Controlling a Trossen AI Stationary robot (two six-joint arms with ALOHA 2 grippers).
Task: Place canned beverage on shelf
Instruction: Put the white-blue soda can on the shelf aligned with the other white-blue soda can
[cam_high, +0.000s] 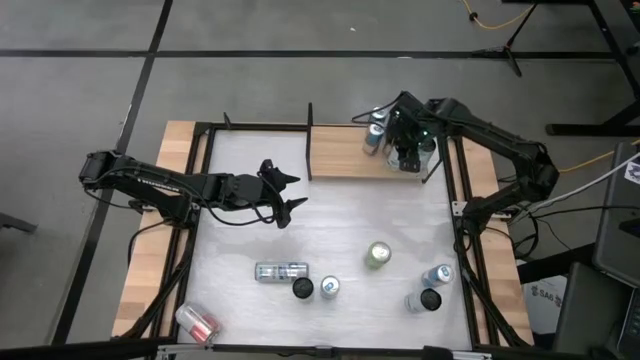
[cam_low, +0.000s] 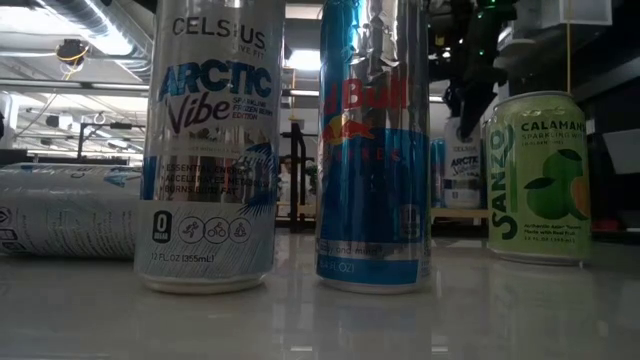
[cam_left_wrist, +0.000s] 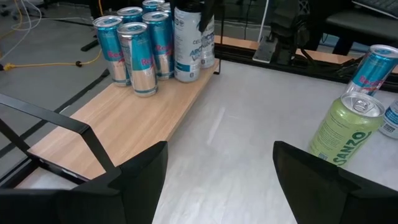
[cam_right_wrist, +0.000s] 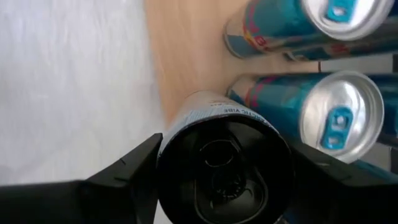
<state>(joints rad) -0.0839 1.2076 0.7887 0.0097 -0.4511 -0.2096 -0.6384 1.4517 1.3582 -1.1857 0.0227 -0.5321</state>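
The shelf (cam_high: 345, 156) is a light-brown board at the table's far side. Several blue cans (cam_left_wrist: 134, 43) stand on its right end. My right gripper (cam_high: 408, 150) hangs over that end, shut on a white Celsius can with a black top (cam_right_wrist: 224, 168), which is upright beside the blue cans (cam_right_wrist: 339, 115). In the left wrist view this can (cam_left_wrist: 186, 43) has its base at the board's near edge; whether it rests there I cannot tell. My left gripper (cam_high: 285, 195) hovers open over the table's left middle, nothing between its fingers. My right gripper pinches the can's upper wall just below the black rim (cam_right_wrist: 180, 134) between its two fingers, one on each side. The fingers (cam_right_wrist: 134, 171) come from above, pointing steeply down. The can stays upright under them.
Loose cans stand toward the table's near edge: a green Sanzo can (cam_high: 378, 255), a black-topped can (cam_high: 302, 289), others at the near right (cam_high: 432, 286). One can (cam_high: 281, 271) lies on its side, and a red one (cam_high: 196, 322) lies on the near left. Thin black uprights (cam_high: 310, 140) mark the shelf's left end.
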